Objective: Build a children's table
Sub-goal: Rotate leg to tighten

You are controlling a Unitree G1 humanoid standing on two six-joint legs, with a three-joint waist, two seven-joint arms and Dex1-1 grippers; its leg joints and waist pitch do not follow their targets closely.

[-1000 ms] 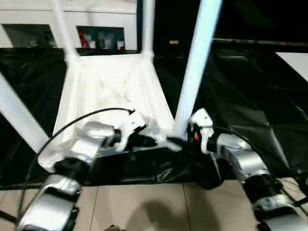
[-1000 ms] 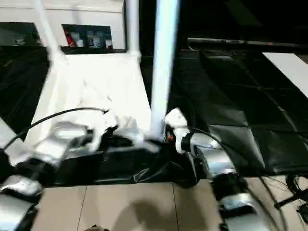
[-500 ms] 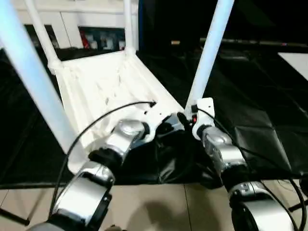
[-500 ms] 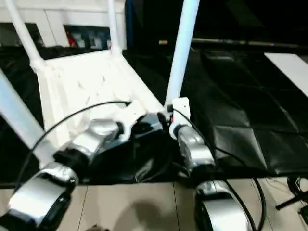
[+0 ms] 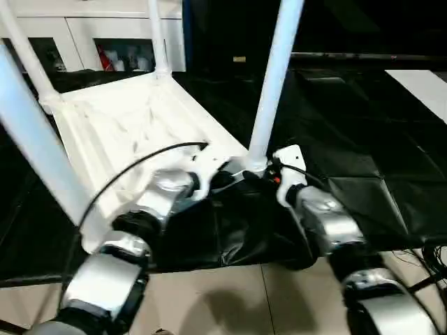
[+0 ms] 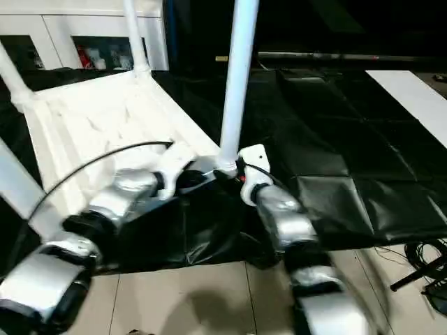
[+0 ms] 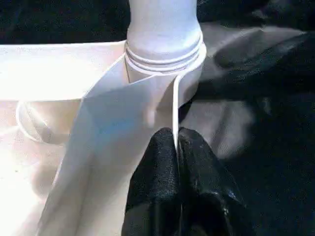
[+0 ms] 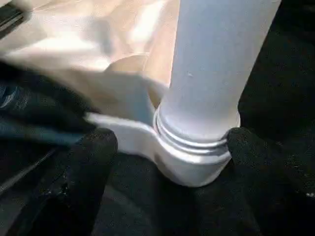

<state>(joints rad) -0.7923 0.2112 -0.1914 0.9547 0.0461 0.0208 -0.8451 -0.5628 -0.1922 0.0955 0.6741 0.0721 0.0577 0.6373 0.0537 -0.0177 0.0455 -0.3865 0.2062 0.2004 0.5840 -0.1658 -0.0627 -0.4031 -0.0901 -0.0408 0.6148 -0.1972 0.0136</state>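
The children's table lies upside down on the black mat, with its ribbed white top (image 5: pixel 133 125) facing up. Four white legs stand in its corner sockets, among them the near right leg (image 5: pixel 272 77) and the near left leg (image 5: pixel 35 146). My left gripper (image 7: pixel 177 142) is shut on the top's thin rim just beside the near right socket (image 7: pixel 165 54). My right gripper (image 8: pixel 170 147) is open. One black finger (image 8: pixel 91 152) stands on each side of that socket's base, where the leg (image 8: pixel 216 64) enters it.
A white cabinet (image 5: pixel 91 28) with shelves stands at the back left. The black mat (image 5: pixel 349 139) spreads to the right, where a white panel (image 5: pixel 426 84) lies. Tiled floor (image 5: pixel 230 300) is nearest me, with cables (image 6: pixel 426 258) at the far right.
The head camera has swung, shifting the whole picture. Both grippers have stayed at the near right corner, the left one still pinching the rim.
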